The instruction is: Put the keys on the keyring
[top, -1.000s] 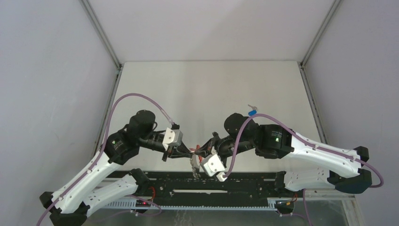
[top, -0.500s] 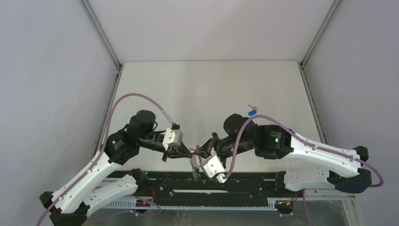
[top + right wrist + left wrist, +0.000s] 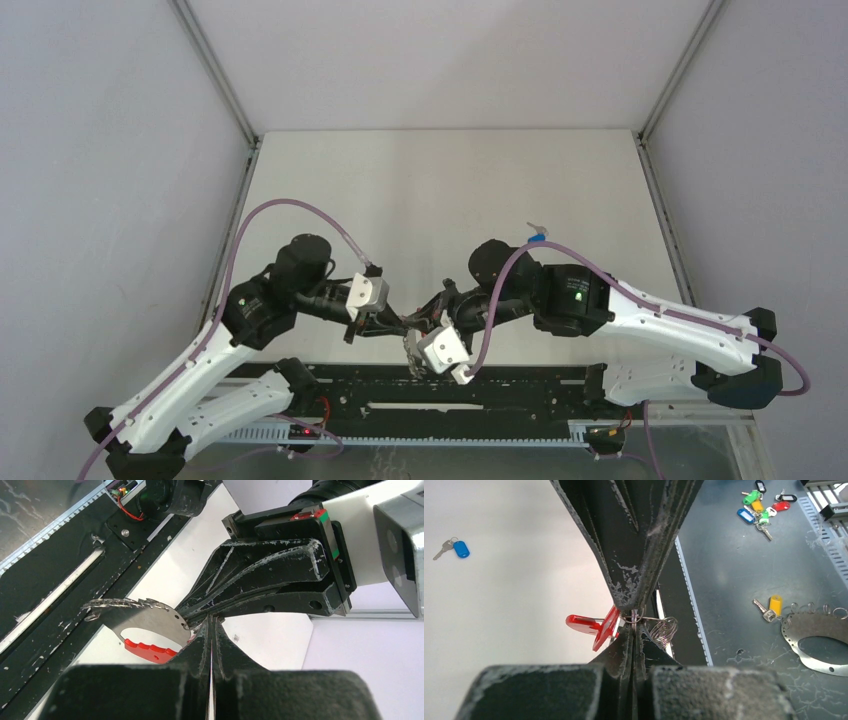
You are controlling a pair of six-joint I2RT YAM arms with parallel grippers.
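Note:
My left gripper (image 3: 398, 322) and right gripper (image 3: 428, 318) meet tip to tip above the table's near edge. In the left wrist view the left gripper (image 3: 634, 626) is shut on the keyring, whose red band shows to the left. In the right wrist view the right gripper (image 3: 210, 624) is shut on a key beside the keyring (image 3: 148, 620), a silver plate with a red curved band and small rings, which hangs to its left. Its silver rings (image 3: 663, 630) dangle beside the jaws. The blue-tagged key (image 3: 537, 237) lies on the table beyond the right arm; it also shows in the left wrist view (image 3: 455, 548).
The black rail (image 3: 450, 395) runs along the table's near edge under the grippers. On the dark floor beyond lie several spare tagged keys (image 3: 764, 510), a yellow-tagged key (image 3: 772, 606) and a second metal ring plate (image 3: 819, 635). Grey walls close in both sides.
The right arm and its wrist have shifted a little to the left, pressing closer to the left gripper. The left arm has held still. Both grippers stay shut.

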